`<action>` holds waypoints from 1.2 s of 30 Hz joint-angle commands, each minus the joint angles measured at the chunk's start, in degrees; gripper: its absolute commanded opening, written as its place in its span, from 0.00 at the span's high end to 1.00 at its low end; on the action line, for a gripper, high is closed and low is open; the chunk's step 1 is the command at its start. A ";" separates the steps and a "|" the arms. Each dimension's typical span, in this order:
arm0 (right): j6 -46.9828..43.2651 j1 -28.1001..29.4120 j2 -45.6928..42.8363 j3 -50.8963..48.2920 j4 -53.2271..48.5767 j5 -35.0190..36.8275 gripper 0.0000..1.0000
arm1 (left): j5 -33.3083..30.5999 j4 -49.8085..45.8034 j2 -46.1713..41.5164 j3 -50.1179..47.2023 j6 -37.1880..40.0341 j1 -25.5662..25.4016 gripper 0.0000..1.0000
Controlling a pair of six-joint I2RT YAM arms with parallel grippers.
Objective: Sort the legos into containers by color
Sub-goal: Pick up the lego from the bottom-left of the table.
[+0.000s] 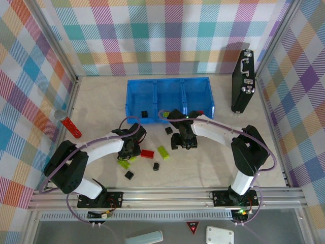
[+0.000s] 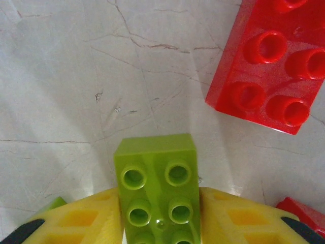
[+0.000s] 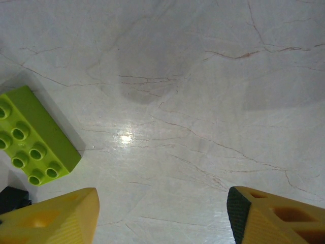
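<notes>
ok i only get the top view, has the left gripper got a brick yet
Observer: Yes. In the left wrist view the left gripper has its yellow fingers against both sides of a green brick.
Operator: anything close to it
Observer: A red brick lies at that view's upper right, apart from the green one.
Operator: and the other arm
Observer: The right gripper is open over bare table, nothing between its fingers. A second green brick lies at the left edge of its wrist view.

Bright, even overhead light, soft shadows, small glare on the table point(image 3: 125, 137).
</notes>
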 commanded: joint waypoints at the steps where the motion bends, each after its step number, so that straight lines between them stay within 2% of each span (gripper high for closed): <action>1: -0.08 0.68 0.69 1.58 -2.10 0.50 0.31 | -0.32 -0.61 -0.25 -0.30 0.43 0.48 0.62; 5: -0.07 0.69 0.55 1.84 -2.42 0.88 0.31 | -0.59 -1.26 -1.36 0.24 0.91 0.54 0.65; 20: 0.53 -0.04 -4.67 0.01 -3.63 4.47 0.31 | -1.65 -9.67 -3.77 11.31 7.10 0.50 0.66; 26: 0.96 -2.10 -9.29 -4.19 -3.77 5.63 0.31 | 0.01 -10.64 -0.62 18.46 9.38 -0.37 0.66; 36: 0.60 -7.37 -17.17 -11.22 -3.50 6.34 0.31 | 1.88 -10.91 10.39 33.49 12.40 -3.44 0.66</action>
